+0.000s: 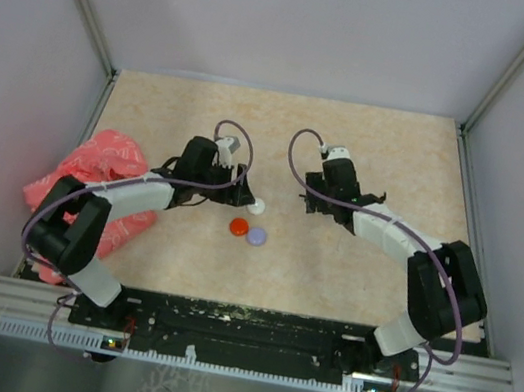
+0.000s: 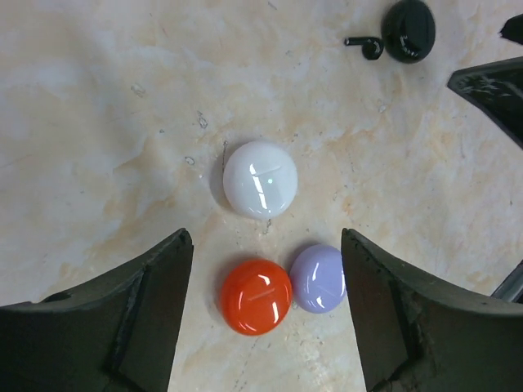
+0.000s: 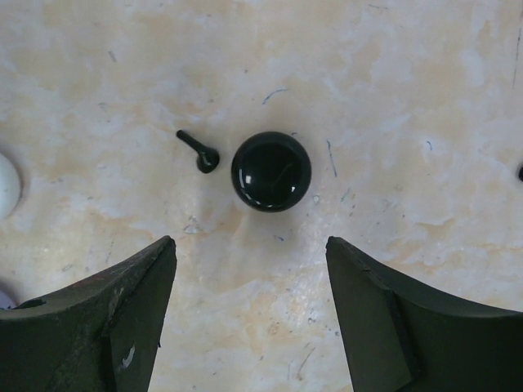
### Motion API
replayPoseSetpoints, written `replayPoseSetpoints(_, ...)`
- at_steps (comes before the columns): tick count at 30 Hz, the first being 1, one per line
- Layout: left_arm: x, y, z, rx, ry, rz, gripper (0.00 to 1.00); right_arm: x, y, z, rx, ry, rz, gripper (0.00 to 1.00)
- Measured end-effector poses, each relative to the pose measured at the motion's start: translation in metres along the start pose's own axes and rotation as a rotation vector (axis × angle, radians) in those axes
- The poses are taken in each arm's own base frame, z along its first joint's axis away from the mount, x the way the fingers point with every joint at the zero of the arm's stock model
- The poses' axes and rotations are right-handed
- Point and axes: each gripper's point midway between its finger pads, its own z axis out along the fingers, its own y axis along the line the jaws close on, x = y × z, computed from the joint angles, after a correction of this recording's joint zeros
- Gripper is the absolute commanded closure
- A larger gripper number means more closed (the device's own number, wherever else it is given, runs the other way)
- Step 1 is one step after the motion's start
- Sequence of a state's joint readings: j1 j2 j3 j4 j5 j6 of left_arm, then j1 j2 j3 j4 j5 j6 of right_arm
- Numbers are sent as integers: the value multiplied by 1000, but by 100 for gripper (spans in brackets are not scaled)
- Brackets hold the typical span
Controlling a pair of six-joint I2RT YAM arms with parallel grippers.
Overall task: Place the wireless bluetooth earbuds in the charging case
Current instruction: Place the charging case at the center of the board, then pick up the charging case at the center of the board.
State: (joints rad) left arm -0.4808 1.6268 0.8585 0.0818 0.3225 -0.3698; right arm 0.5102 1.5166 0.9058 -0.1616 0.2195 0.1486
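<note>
Four domed cases, all shut; two black earbuds (image 3: 204,158) loose.
The left pincer (image 2: 265,241) and right pincer (image 3: 249,245) gape, empty. Near: red case (image 2: 256,296) beside lilac case (image 2: 318,278); white case (image 2: 260,179) beyond; far right, black case (image 3: 270,171), one earbud on tabletop (image 2: 98,122) just left.

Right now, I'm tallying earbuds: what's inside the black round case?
The black round case is shut, its inside hidden. One black earbud lies beside it on the table.

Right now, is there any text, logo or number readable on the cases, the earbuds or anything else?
None readable.
The white case, red case, lilac case, black case and black earbuds are plain.
Pale specks on the base rail are too small to read.
</note>
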Motion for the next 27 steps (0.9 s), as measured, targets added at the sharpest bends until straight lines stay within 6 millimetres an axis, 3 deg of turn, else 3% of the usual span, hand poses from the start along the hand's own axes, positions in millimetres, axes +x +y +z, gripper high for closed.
replayPoseSetpoints(5,-22,-7,-32,-31,-110,32,13,7,-13,17,52,47,-12,33)
replayPoseSetpoints(9,-27,-8,-45,-46,-154,41,14,21,-13,25,55,91,-42,35)
replayPoseSetpoints(16,-22,-7,-44,-42,-146,40,15,37,-9,44,38,154,-65,37)
replayPoseSetpoints(27,-20,-12,-41,1,-149,48,18,21,-8,62,20,129,-48,44)
